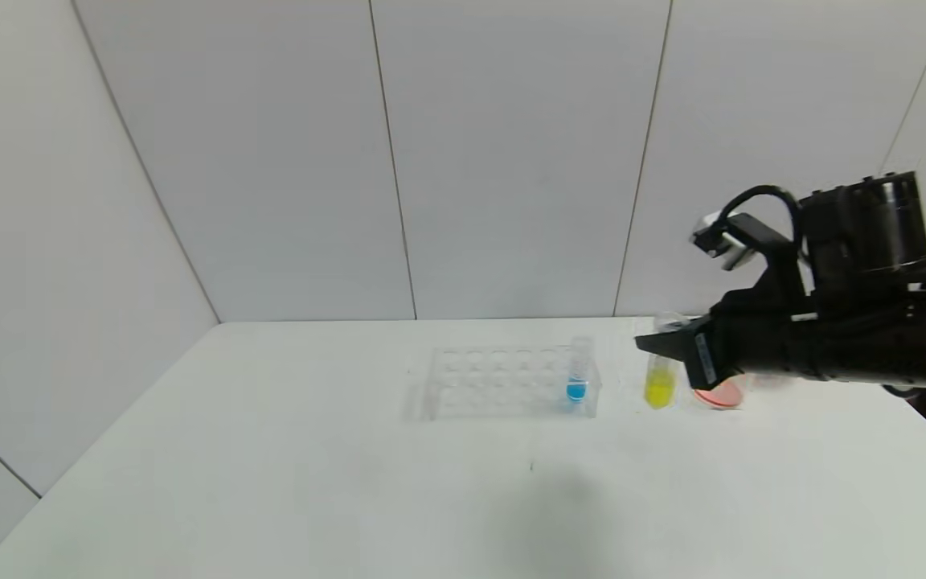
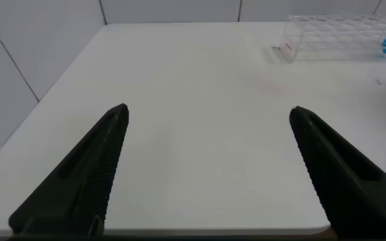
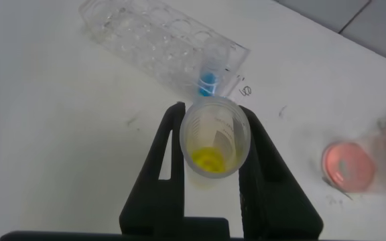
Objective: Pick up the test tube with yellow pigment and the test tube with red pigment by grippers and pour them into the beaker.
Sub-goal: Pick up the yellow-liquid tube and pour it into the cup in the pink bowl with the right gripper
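Observation:
The test tube with yellow pigment (image 1: 660, 384) is held in the air just right of the rack, a little yellow liquid at its bottom. My right gripper (image 1: 656, 344) is shut on its upper part. From the right wrist, I look down into the tube's open mouth (image 3: 214, 137), which sits between the two black fingers (image 3: 168, 144). My left gripper (image 2: 210, 110) is open with nothing in it, low over the table near its front left edge. The test tube with red pigment is out of view; the beaker is partly behind my right gripper.
A clear many-holed rack (image 1: 503, 382) sits mid-table with a blue-liquid tube (image 1: 576, 378) at its right end, close to the held tube. A pink round dish (image 1: 720, 394) lies just right of the tube, partly behind my right gripper. The white table (image 1: 350, 482) ends at a wall behind.

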Robot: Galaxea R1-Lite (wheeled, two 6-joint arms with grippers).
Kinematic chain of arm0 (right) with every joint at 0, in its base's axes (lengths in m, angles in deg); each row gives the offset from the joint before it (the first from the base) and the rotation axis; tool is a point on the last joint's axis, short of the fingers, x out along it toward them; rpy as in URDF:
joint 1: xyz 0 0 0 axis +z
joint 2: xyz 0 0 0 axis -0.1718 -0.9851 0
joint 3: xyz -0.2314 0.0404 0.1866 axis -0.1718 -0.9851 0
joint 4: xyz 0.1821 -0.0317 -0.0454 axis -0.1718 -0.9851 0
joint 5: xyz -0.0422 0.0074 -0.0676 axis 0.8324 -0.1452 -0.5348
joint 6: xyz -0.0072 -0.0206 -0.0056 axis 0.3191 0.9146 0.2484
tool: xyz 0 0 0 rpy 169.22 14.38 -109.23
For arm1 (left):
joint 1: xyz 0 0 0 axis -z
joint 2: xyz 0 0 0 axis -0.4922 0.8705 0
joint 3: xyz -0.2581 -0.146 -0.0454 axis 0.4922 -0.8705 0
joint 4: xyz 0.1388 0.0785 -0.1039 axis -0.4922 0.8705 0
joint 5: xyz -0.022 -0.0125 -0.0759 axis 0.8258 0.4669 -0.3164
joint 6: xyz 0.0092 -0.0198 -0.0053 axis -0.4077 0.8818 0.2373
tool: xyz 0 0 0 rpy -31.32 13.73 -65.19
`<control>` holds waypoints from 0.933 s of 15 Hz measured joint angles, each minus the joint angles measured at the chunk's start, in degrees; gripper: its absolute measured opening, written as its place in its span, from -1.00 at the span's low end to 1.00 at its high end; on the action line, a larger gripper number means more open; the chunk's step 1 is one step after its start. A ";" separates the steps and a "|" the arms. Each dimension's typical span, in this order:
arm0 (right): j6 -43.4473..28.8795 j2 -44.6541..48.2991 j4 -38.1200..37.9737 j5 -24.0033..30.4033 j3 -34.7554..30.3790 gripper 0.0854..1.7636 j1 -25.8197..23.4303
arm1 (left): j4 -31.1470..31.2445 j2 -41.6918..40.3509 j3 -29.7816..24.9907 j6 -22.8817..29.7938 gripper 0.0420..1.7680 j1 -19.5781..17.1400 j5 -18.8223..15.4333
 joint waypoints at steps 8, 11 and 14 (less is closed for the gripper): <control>26.99 2.22 -14.08 22.31 3.86 -0.48 -31.51 | 0.00 0.00 0.00 0.00 0.94 0.00 0.02; 32.82 -2.08 -19.75 23.47 11.67 -0.48 -36.89 | 0.00 0.00 0.00 0.00 0.94 0.00 0.02; 34.38 -7.59 -23.75 23.60 19.91 -0.48 -38.80 | 0.00 0.00 0.00 0.00 0.94 0.00 0.00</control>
